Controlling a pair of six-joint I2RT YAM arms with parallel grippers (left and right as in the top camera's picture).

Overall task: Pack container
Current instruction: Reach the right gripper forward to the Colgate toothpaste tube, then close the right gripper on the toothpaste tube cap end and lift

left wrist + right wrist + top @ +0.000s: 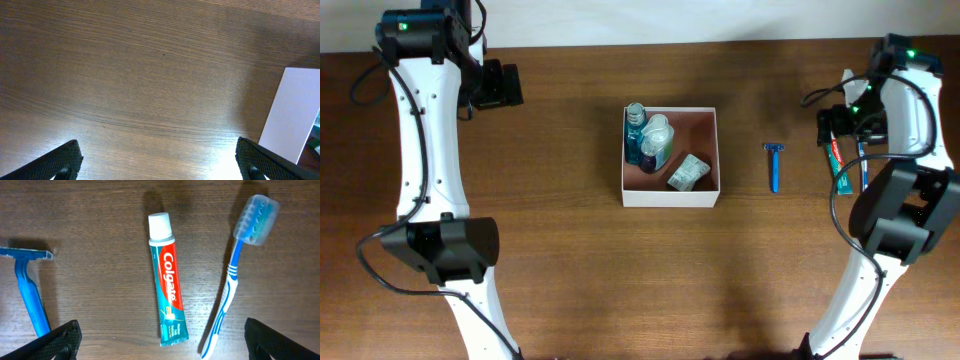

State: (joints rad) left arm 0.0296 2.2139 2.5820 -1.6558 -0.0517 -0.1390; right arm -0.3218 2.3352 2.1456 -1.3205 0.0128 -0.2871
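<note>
Closest under the right hand (162, 347) lies a red, white and teal toothpaste tube (167, 287), flat on the dark wooden desk (570, 260). Its white cap points to the top of the wrist frame. The hand's two fingers are spread wide at the lower corners, pinching nothing. A blue-and-white toothbrush with a clear bristle cover (235, 280) lies just beside the tube on the right of the frame. A blue plastic razor (30, 290) lies further off at the left edge.

The risks, as I judge them: the tube sits low, so fingers closing on it may scrape the desk or squeeze it out sideways. Fingers this wide apart could also nudge the brush on the way down.

Farther off, at the centre of the overhead view, stands the square white-walled container (670, 196). Bottles and a small tube crowd its left and lower part, so a long tube dropped carelessly might lodge across them or on the rim.

Farthest, at upper left, the left hand (160, 162) hovers over bare desk – also spread, holding nothing.

Legible writing: "Colgate" in white on the tube's red band (the finer print and the bottle labels are too small to read).
</note>
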